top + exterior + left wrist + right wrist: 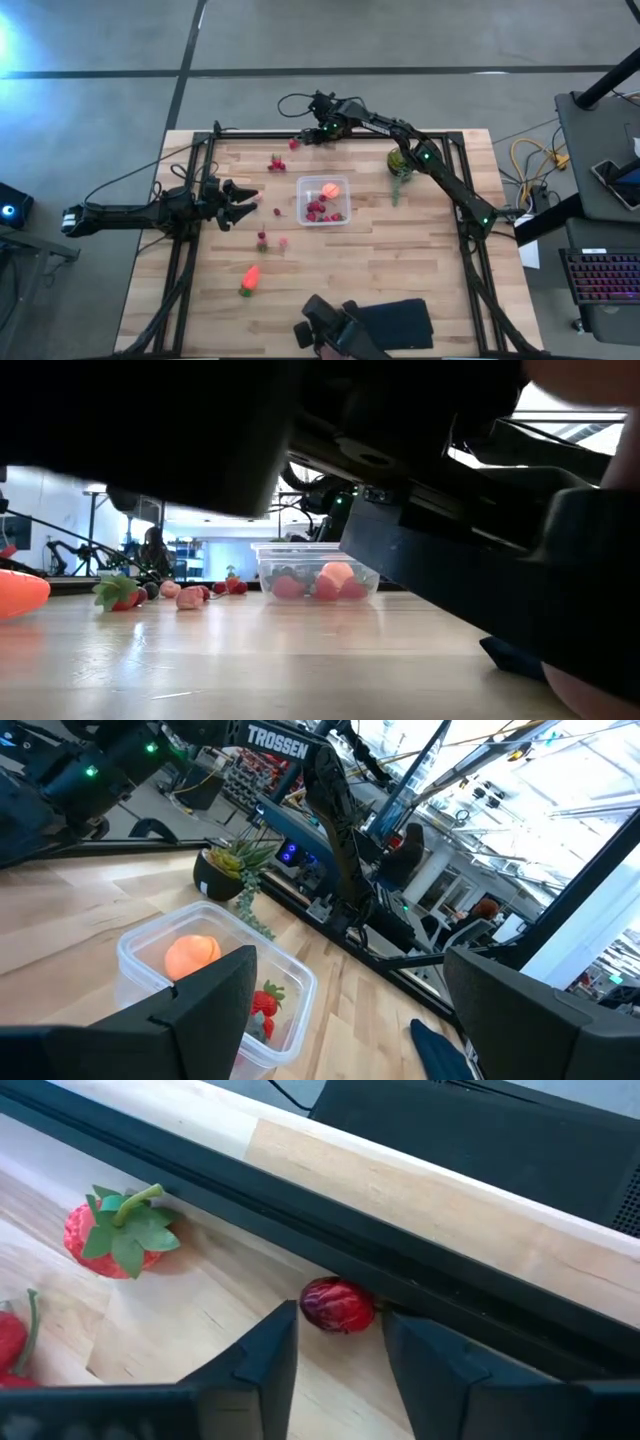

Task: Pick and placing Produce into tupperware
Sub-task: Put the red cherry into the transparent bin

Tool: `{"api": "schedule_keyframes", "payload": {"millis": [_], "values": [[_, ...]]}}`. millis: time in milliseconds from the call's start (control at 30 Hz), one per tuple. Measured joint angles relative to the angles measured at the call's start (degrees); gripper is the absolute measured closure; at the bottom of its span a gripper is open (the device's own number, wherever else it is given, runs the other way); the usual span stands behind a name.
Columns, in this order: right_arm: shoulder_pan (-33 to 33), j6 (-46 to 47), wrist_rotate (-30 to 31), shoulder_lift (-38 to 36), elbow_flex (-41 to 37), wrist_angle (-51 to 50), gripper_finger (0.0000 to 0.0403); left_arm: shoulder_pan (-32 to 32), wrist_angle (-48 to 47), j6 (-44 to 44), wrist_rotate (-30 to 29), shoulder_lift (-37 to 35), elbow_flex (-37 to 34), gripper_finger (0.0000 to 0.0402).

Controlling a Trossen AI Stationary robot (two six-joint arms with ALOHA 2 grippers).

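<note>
Right gripper [338, 1342]: fingers partly apart, flanking a dark red berry [338, 1304] without gripping it; the berry lies against the black rail [300, 1230] at the tabletop's [400, 260] far edge, beyond the tupperware [323, 200].
Strawberry [112, 1232]: beside that berry, near the rail.
Left gripper [240, 200]: fingers spread wide, empty, just left of the tupperware.
Tupperware: mid-tabletop, holding an orange-red fruit [330, 189] and red berries [322, 210].
Carrot piece [250, 277]: nearer than the tupperware, to its left.
Spiky plant [400, 162]: right of the tupperware.
Black cloth [400, 322]: near edge.
</note>
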Motion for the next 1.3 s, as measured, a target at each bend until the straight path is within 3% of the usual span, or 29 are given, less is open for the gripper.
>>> {"api": "schedule_keyframes", "payload": {"millis": [267, 533, 767, 1067, 1300], "values": [[0.02, -0.15, -0.04, 0.02, 0.04, 0.07, 0.0294, 0.0, 0.04, 0.01, 0.0, 0.0, 0.01, 0.0095], [0.08, -0.15, -0.68, -0.43, 0.04, -0.07, 0.03, 0.0, 0.04, 0.01, 0.0, 0.0, -0.01, 0.0095], [2.4, -3.72, -2.03, -6.27, 0.04, -1.92, 0.0305, 0.0, 0.08, -0.01, 0.0, -0.04, 0.01, 0.0095], [13.37, -13.2, -0.26, -16.92, 0.07, -21.75, 0.0306, -0.01, 0.13, -0.02, 0.0, -0.11, 0.01, 0.0095], [24.08, -11.56, 4.67, -17.48, -0.04, -30.13, 0.0305, 0.0, 0.09, -0.04, 0.02, -0.11, 0.01, 0.0095]]}}
